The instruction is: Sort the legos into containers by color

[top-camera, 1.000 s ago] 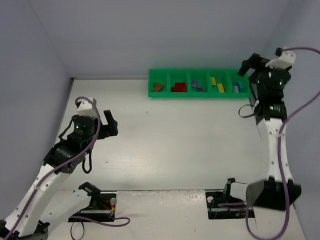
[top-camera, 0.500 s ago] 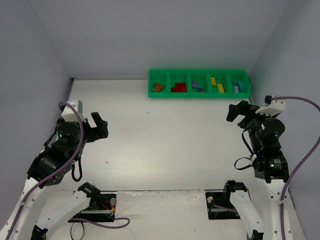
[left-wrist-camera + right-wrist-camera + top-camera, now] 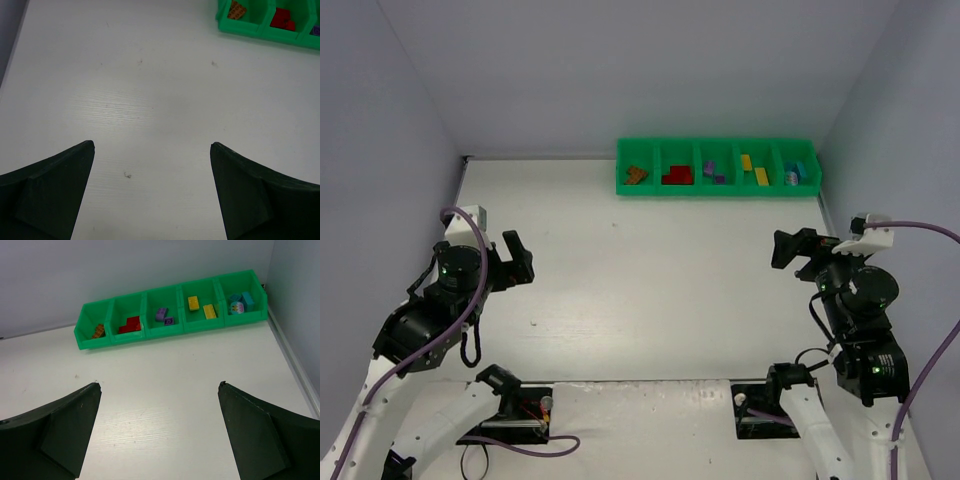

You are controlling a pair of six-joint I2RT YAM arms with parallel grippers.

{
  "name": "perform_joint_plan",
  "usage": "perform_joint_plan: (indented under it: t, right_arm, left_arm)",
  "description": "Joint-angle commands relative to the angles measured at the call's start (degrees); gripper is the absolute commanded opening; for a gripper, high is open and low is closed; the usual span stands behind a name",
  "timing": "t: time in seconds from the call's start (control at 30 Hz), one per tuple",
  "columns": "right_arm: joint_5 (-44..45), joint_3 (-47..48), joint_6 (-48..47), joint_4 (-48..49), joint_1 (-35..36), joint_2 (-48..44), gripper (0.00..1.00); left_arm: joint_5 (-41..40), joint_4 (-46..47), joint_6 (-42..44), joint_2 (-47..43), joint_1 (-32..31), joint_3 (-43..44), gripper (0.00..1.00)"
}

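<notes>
Five square green plastic compartments (image 3: 165, 331), blocky bricks (image 3: 131, 324) inside, left claw (image 3: 151, 144) and right claw (image 3: 159, 384) wide, empty.

White table (image 3: 670, 260) boxed in by 3 pale walls.
The matte, faintly grained top bears a few small dark specks and a soft bright patch mid-surface; the plain grey-lavender back wall (image 3: 620, 70), left wall (image 3: 370, 150) and right wall (image 3: 910, 110) meet its edges.
</notes>
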Motion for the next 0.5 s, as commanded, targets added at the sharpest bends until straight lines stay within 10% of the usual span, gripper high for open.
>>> perform_joint_plan:
  t: [0.0, 0.47]
  right_arm:
    - [-2.0, 1.4, 0.6, 1.4, 0.8, 0.1, 1.00]
    - [-2.6, 1.0, -0.8, 0.4, 0.8, 2.7, 1.00]
  left_arm:
    - [0.4, 0.9, -1.1, 0.5, 0.4, 2.9, 0.92]
    - [2.3, 1.1, -1.6, 0.8, 0.4, 1.3, 0.92]
